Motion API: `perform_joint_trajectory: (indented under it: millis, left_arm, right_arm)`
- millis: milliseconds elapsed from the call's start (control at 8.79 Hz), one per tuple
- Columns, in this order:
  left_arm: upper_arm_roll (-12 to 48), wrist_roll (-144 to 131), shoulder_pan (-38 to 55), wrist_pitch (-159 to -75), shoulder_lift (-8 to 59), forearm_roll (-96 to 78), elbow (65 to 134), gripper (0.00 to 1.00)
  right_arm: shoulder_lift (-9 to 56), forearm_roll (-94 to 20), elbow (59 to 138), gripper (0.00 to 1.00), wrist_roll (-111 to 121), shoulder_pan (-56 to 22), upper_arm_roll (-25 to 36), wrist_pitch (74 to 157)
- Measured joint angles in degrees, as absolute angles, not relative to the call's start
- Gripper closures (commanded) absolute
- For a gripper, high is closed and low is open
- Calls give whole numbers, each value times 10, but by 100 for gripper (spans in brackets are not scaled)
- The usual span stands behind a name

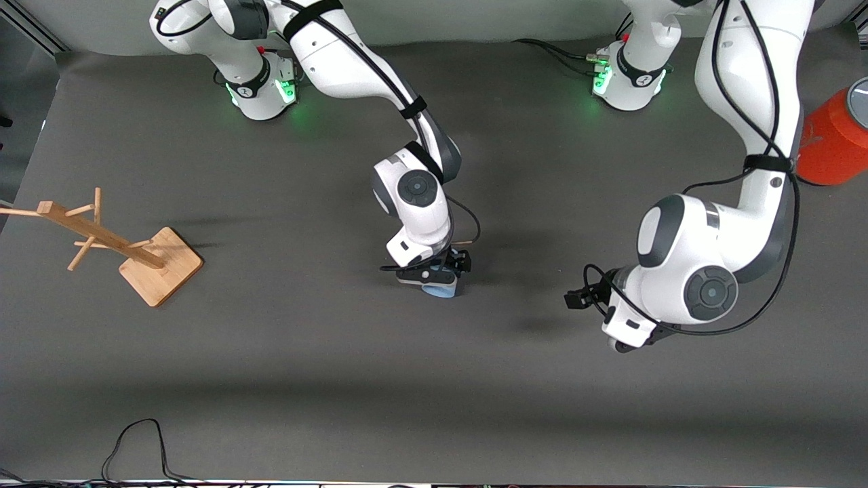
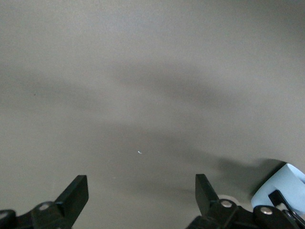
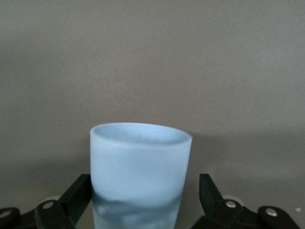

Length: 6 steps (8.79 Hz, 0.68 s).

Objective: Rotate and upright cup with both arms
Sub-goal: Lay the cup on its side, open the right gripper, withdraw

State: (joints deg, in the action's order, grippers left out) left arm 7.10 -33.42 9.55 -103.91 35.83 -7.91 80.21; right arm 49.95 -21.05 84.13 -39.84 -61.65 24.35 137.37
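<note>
1. Light blue tapered plastic cup (image 3: 140, 176) lies on its side on the dark grey table (image 1: 285, 379), near the table's middle.
2. The right gripper (image 1: 444, 274), black and two-fingered, is down at the cup; in the right wrist view its fingers (image 3: 76, 195) stand apart on either side of the cup with a gap showing at each side, so the cup is not clamped.
3. The right arm (image 1: 366, 74), white with black joint bands, reaches from its green-lit base toward the table's middle.
4. The left gripper (image 1: 627, 342) hangs over bare table toward the left arm's end, well apart from the cup; its fingers (image 2: 74, 195) are spread wide with nothing between them.
5. In the left wrist view the cup shows only as a pale blue patch at the frame's edge.
6. The left arm (image 1: 746, 88) is moving.
7. A bamboo rack with angled pegs on a square wooden base (image 1: 122, 244) stands toward the right arm's end of the table.
8. A large red-orange cylindrical can with a grey top (image 1: 834, 146) sits at the table's edge at the left arm's end.
9. A black cable (image 1: 139, 440) loops across the table edge nearest the front camera.
</note>
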Motion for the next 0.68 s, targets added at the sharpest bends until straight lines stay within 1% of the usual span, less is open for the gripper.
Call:
perform_joint_trajectory:
  millis: [227,455,569,682]
  left_arm:
    - [70,-338,93,-1039,365,-120,796,0]
    - [69,-339,91,-1040,377,-184,796,0]
    - [72,-340,93,-1052,392,-198,794,0]
    - [81,-363,105,-1088,407,-204,792,0]
  right_arm:
    - [461,-211,831,0,-327,-587,258,1308]
    - [393,-210,827,0,-253,-534,261,1226]
    - [355,-210,826,0,-207,-505,261,1185]
    - [325,-210,826,0,-165,-476,262,1155]
